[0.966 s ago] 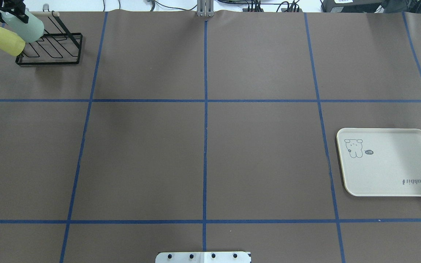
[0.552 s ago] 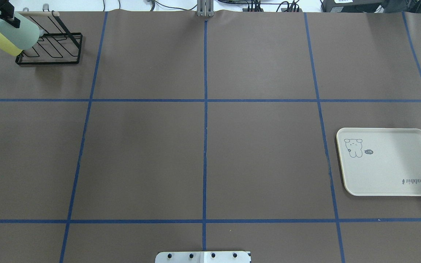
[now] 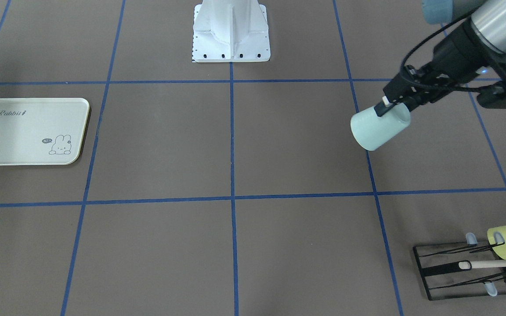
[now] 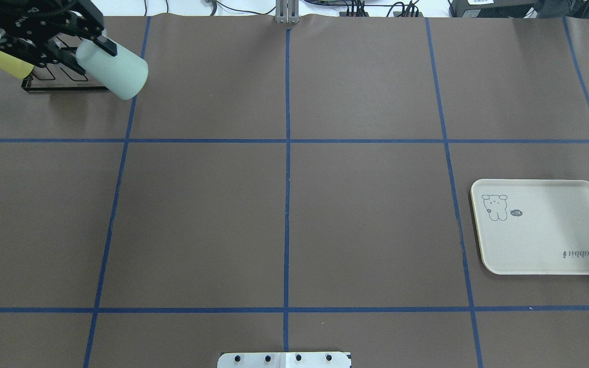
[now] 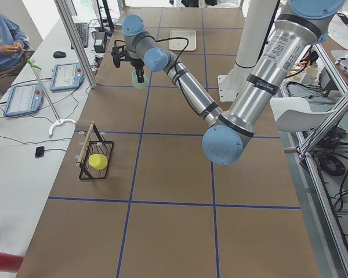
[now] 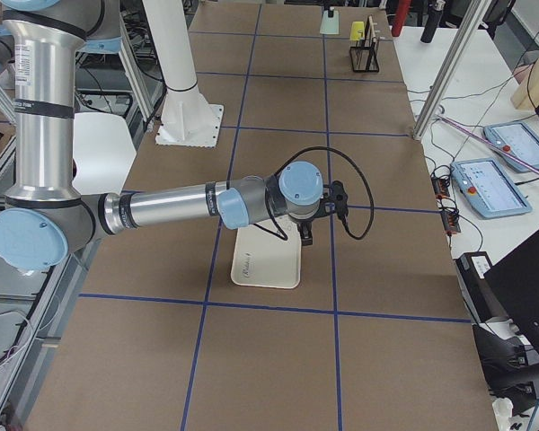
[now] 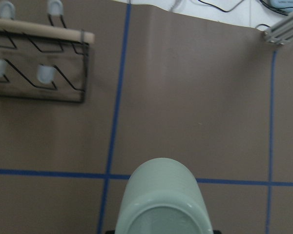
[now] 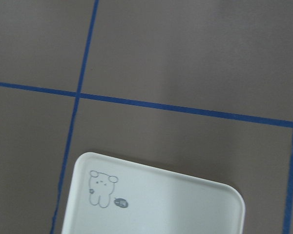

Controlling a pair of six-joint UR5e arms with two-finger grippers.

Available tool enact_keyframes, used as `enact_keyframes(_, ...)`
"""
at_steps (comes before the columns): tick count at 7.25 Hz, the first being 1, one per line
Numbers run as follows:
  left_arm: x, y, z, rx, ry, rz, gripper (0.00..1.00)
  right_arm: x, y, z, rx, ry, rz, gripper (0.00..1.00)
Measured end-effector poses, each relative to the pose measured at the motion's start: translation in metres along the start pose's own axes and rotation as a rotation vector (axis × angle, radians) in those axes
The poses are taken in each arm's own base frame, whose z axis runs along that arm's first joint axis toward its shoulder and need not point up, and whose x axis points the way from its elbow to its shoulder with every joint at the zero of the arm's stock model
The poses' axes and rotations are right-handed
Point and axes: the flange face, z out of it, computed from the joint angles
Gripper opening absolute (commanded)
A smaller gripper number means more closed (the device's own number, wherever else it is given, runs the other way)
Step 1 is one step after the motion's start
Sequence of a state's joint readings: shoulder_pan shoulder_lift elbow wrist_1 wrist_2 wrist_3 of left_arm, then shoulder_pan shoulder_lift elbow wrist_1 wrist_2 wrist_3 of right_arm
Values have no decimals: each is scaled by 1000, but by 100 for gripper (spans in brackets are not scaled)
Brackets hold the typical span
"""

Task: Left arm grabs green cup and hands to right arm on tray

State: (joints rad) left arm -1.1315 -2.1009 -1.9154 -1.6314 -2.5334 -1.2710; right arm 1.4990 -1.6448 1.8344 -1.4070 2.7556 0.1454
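Over the worktop's left half, clear of the rack, left tool is grasping the green cup, tilted, airborne. Likely light, stiff, slick plastic, so pinch the free end's wall. Mouth end unclear. Right tool near tray; grip state can't tell.

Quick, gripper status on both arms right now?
Left gripper: closed around the green cup.
Right gripper: cannot be told; only a side view shows it.
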Motion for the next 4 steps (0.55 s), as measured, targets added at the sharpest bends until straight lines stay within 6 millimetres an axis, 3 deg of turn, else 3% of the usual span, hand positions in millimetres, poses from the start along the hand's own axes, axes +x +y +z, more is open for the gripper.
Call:
enact_keyframes(2,41,61,33,-95,138,-70,0,-40,-26,4,-21,-127,-63,99)
enact_keyframes(4,64,108,59,-125,273,-123,0,-85,-64,6,-27,-162,-109,99)
